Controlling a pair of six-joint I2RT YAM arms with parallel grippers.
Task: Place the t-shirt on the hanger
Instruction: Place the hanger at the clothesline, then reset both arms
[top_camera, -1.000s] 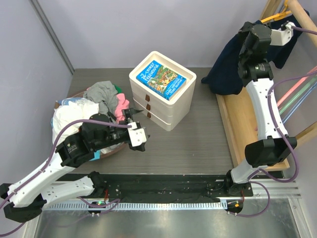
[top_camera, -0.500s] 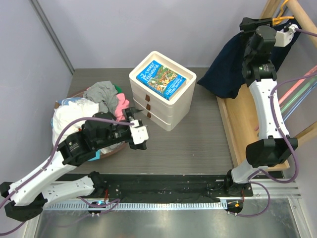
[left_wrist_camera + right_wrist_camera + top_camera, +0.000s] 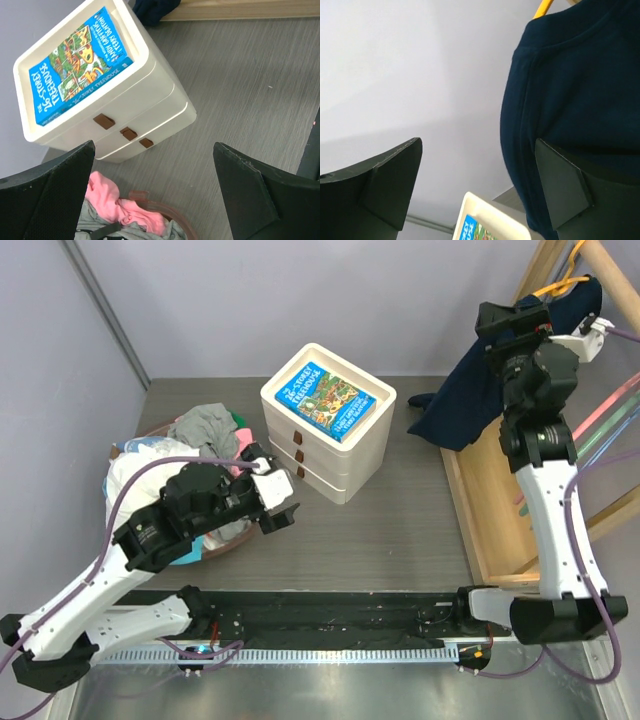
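The navy t-shirt (image 3: 468, 392) hangs at the back right, draped over the orange hanger (image 3: 553, 282), which hangs on a wooden rail. In the right wrist view the t-shirt (image 3: 572, 95) fills the right side, with a bit of the hanger (image 3: 543, 6) at the top. My right gripper (image 3: 505, 318) is raised just left of the shirt. It (image 3: 477, 167) is open and grips nothing, and the cloth hangs beside one finger. My left gripper (image 3: 275, 492) is open and empty over the table, between the laundry pile and the drawer box. Between its fingers (image 3: 154, 165) I see tabletop, part of the drawer box and some of the laundry.
A white three-drawer box (image 3: 335, 455) with a blue book (image 3: 326, 396) on top stands mid-table. A basket (image 3: 167, 212) of grey, white and pink garments (image 3: 200, 440) sits at the left. The wooden rack's base (image 3: 490, 500) runs along the right side.
My right gripper has opened and let go of the t-shirt, then drawn back towards the near side. The shirt stays hanging on the hanger. The left arm shifted slightly.
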